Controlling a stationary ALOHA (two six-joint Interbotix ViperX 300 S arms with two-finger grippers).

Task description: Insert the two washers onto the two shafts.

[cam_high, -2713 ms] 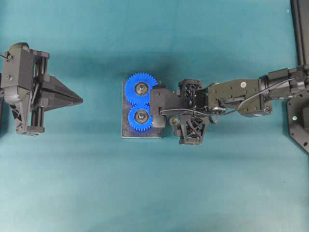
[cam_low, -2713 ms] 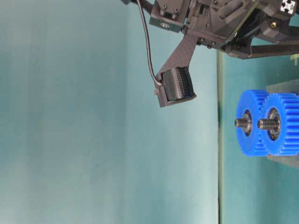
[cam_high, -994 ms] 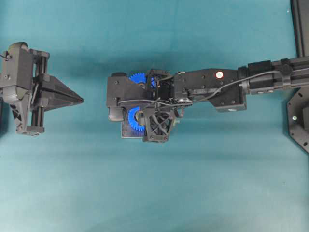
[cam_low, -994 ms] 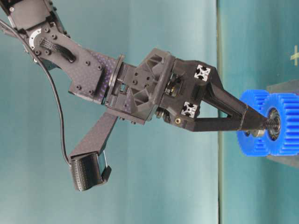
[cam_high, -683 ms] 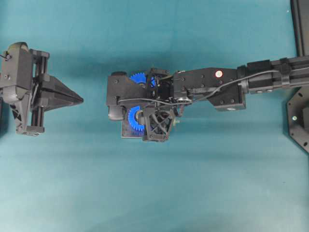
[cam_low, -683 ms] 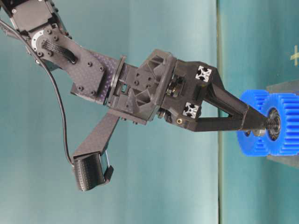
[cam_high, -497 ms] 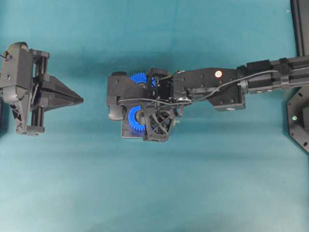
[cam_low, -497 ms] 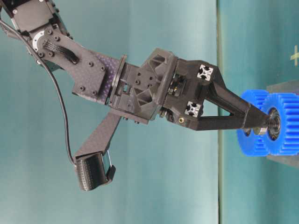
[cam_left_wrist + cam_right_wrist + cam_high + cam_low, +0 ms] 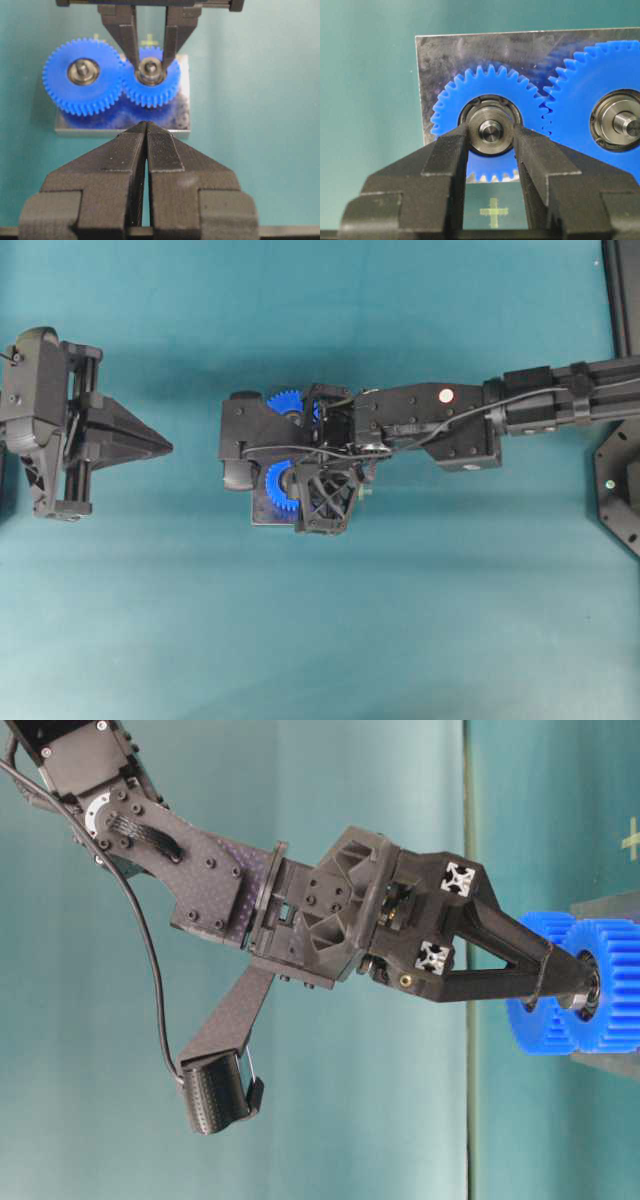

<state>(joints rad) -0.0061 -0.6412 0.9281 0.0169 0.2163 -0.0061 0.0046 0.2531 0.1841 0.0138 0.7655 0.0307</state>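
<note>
Two meshed blue gears (image 9: pixel 451 102) sit on a grey metal plate (image 9: pixel 445 55), each on a threaded shaft. My right gripper (image 9: pixel 491 136) is shut on the steel washer (image 9: pixel 491 146), which sits around the smaller gear's shaft (image 9: pixel 490 131), close to the hub. The left wrist view shows the same grip from the front, the washer (image 9: pixel 150 75) between the right fingers (image 9: pixel 129 35). At table level the right fingertips (image 9: pixel 560 982) reach the gear face. The other shaft (image 9: pixel 626 122) is bare. My left gripper (image 9: pixel 165 447) is shut and empty, far left of the plate (image 9: pixel 268 518).
A yellow cross mark (image 9: pixel 494 211) lies on the teal table just right of the plate. Dark equipment (image 9: pixel 620 500) stands at the right edge of the overhead view.
My right gripper came over the gears and has now pushed the washer from the shaft's tip down toward the gear face. The left arm has not moved.
</note>
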